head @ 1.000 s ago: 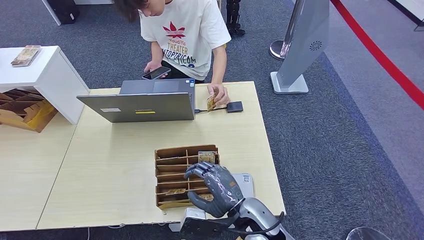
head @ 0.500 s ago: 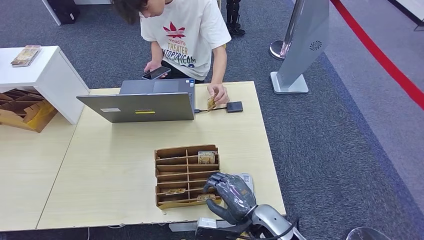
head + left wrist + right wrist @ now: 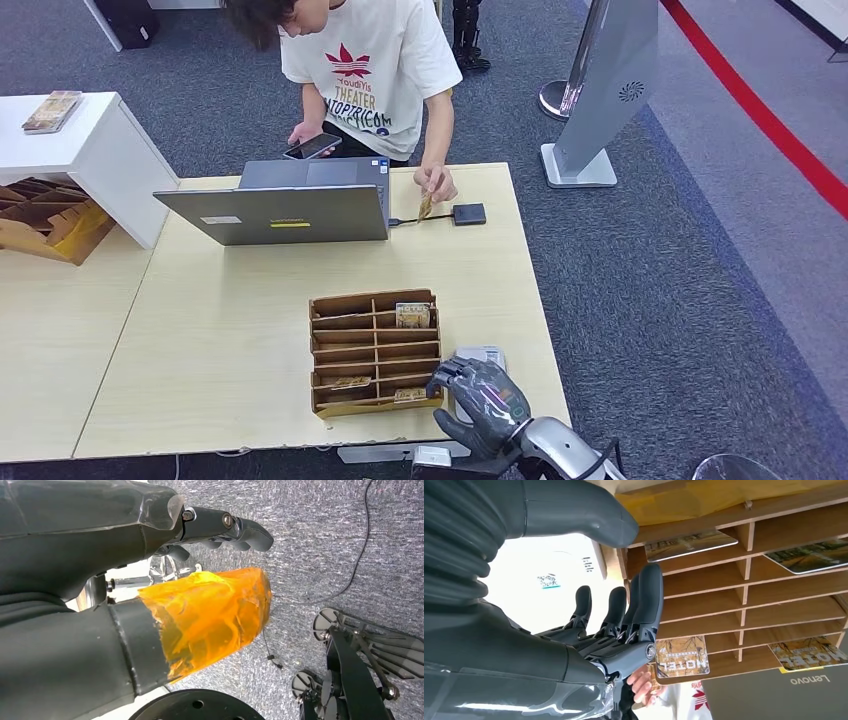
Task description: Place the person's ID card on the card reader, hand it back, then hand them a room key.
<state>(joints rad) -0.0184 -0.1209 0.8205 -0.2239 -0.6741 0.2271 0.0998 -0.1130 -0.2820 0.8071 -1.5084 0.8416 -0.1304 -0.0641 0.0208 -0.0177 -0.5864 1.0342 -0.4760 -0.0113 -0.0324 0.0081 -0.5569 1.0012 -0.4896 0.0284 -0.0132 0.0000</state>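
A: Where is the right hand [image 3: 480, 402] sitting just now?

B: It is hovering over the table's [image 3: 220, 350] near edge, close to the near right corner, just beside the right end of the wooden card rack [image 3: 375, 352]. Its fingers [image 3: 644, 600] are lying apart and slightly curled, gripping nothing.

A: And the ID card?

B: The person [image 3: 365, 70] at the far edge is pinching a small card [image 3: 426, 205] between their fingers, just beside the dark card reader [image 3: 468, 213] that is lying near the laptop [image 3: 285, 205]. Whether that card is the ID or a key, I cannot tell.

A: So which way is the next reach going?

B: I am judging it as a reach straight away from the robot, across the table toward the far edge. The right hand is the nearer one; the left hand [image 3: 220, 527] is hanging over the carpet with its fingers loosely curled and nothing in them.

A: And the room keys?

B: They are sitting in the rack's slots, long sides running along the shelves. One [image 3: 412, 315] is sitting in a far right compartment, others [image 3: 352, 382] near the rack's near edge, one of those just beside the right hand.

A: Any writing?

B: The wrist view is showing "HOTEL" on a key card [image 3: 681, 656], upside down, and "Lenovo" on the laptop lid. The person's shirt is reading "THEATER".
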